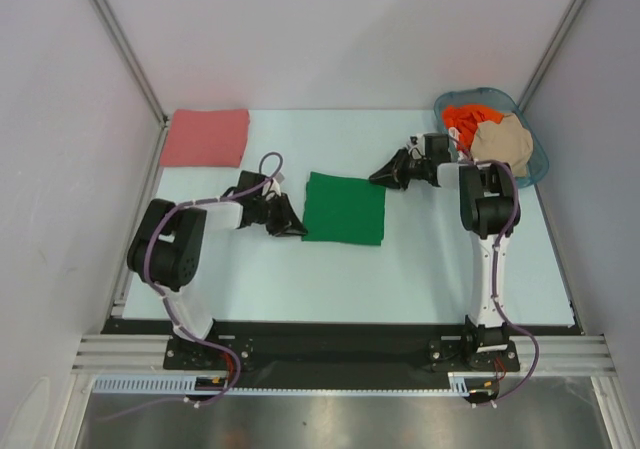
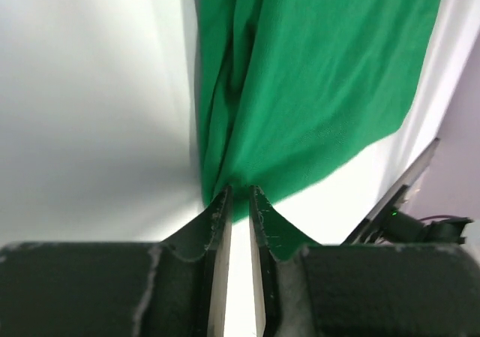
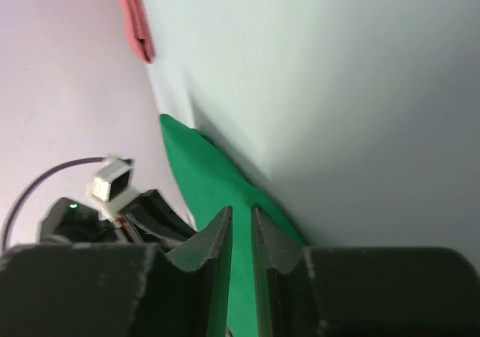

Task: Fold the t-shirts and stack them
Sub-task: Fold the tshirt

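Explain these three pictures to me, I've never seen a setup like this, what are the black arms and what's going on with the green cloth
These are two robot arms bolted at the near edge of a pale table. The wide picture comes from a camera above and behind them. The other two come from small cameras on each wrist, looking along that arm's own two fingers.

On the table lies a green t-shirt, folded into a rectangle. A folded salmon-pink t-shirt sits at the far left corner. At the far right, a blue-grey basket holds an orange-red t-shirt and a beige t-shirt.

The left end effector is nearly closed on the green shirt's left edge. The right end effector, also nearly closed, sits at its far right corner.
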{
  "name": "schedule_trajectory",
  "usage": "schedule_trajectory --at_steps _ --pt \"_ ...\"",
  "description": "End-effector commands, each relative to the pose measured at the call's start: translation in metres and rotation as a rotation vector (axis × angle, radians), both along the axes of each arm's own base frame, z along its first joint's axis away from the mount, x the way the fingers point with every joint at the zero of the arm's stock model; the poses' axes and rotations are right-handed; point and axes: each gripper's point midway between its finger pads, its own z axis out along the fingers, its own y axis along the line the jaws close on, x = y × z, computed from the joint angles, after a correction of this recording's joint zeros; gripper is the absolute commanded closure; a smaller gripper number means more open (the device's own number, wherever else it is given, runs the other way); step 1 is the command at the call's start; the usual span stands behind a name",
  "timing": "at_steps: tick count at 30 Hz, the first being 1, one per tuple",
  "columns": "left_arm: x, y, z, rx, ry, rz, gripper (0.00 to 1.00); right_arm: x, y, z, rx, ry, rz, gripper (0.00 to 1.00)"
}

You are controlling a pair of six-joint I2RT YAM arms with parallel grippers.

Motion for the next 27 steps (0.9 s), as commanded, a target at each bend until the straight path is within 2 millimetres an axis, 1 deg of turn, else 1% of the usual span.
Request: schedule_trajectory --at_steps 1,2,3,4,5,6,7,8,9,10,12,13,14,15,16,17,18,19,20,21,22,23,24,25,26,27 --pt "-0.006 0.014 0.029 0.087 -0.102 -0.044 0.79 0.005 0.004 0.055 -0.070 -0.123 0.056 0.77" --pt "-0.001 0.014 0.049 0.086 -0.160 -0.037 0.78 -0.011 0.009 0.057 -0.108 -0.054 0.083 0.75" --pt "-0.003 0.016 0.058 0.097 -0.165 -0.037 0.76 -0.013 0.011 0.064 -0.152 -0.073 0.089 0.73" --pt "0.008 0.015 0.076 0.093 -0.207 -0.034 0.76 -0.022 0.015 0.068 -0.179 -0.086 0.114 0.68" --pt "0.011 0.011 0.087 0.074 -0.223 -0.036 0.74 -0.035 0.020 0.084 -0.184 -0.097 0.133 0.66" --pt "0.017 0.007 0.095 0.051 -0.236 -0.038 0.71 -0.052 0.037 0.085 -0.180 -0.096 0.174 0.65" --pt "0.029 -0.001 0.111 0.007 -0.255 -0.025 0.70 -0.064 0.045 0.088 -0.179 -0.104 0.195 0.63" --pt "0.037 -0.007 0.113 -0.024 -0.248 -0.025 0.70 -0.082 0.051 0.083 -0.166 -0.088 0.209 0.62" --pt "0.045 -0.017 0.105 -0.069 -0.202 -0.027 0.71 -0.097 0.067 0.084 -0.145 -0.094 0.246 0.62" --pt "0.060 -0.025 0.111 -0.105 -0.210 -0.025 0.71 -0.106 0.072 0.078 -0.127 -0.077 0.250 0.63" --pt "0.080 -0.040 0.112 -0.187 -0.206 -0.024 0.72 -0.124 0.086 0.070 -0.054 -0.057 0.263 0.70" --pt "0.095 -0.045 0.095 -0.193 -0.170 -0.017 0.73 -0.131 0.096 0.069 -0.034 -0.078 0.286 0.79" --pt "0.105 -0.051 0.094 -0.213 -0.185 -0.020 0.73 -0.131 0.103 0.071 -0.014 -0.115 0.297 0.83" --pt "0.113 -0.055 0.087 -0.227 -0.177 -0.018 0.73 -0.139 0.107 0.060 -0.007 -0.090 0.313 0.85" --pt "0.125 -0.059 0.076 -0.235 -0.166 -0.024 0.73 -0.146 0.116 0.054 -0.003 -0.085 0.340 0.88" --pt "0.130 -0.062 0.067 -0.232 -0.161 -0.027 0.73 -0.147 0.121 0.051 0.009 -0.088 0.357 0.89" --pt "0.134 -0.063 0.061 -0.229 -0.160 -0.030 0.73 -0.152 0.125 0.041 0.028 -0.060 0.378 0.89" --pt "0.139 -0.064 0.057 -0.226 -0.166 -0.028 0.73 -0.154 0.128 0.037 0.039 -0.057 0.385 0.88" --pt "0.141 -0.062 0.037 -0.213 -0.137 -0.027 0.73 -0.154 0.129 0.031 0.047 -0.063 0.389 0.88" --pt "0.142 -0.060 0.029 -0.204 -0.126 -0.020 0.74 -0.155 0.126 0.022 0.049 -0.036 0.392 0.88" --pt "0.143 -0.057 0.021 -0.198 -0.115 -0.014 0.73 -0.163 0.121 0.008 0.046 0.008 0.390 0.88" --pt "0.145 -0.051 0.008 -0.186 -0.095 -0.001 0.74 -0.162 0.115 0.007 0.049 0.000 0.379 0.88" --pt "0.144 -0.047 0.001 -0.171 -0.086 -0.002 0.74 -0.166 0.109 0.004 0.040 0.009 0.370 0.87" --pt "0.147 -0.044 -0.001 -0.159 -0.088 -0.001 0.74 -0.167 0.102 0.011 0.033 -0.019 0.361 0.87" --pt "0.149 -0.038 -0.003 -0.145 -0.091 0.006 0.74 -0.179 0.090 0.002 0.009 0.028 0.347 0.87" --pt "0.150 -0.034 -0.002 -0.128 -0.104 -0.007 0.74 -0.178 0.079 0.004 0.004 0.033 0.324 0.87"
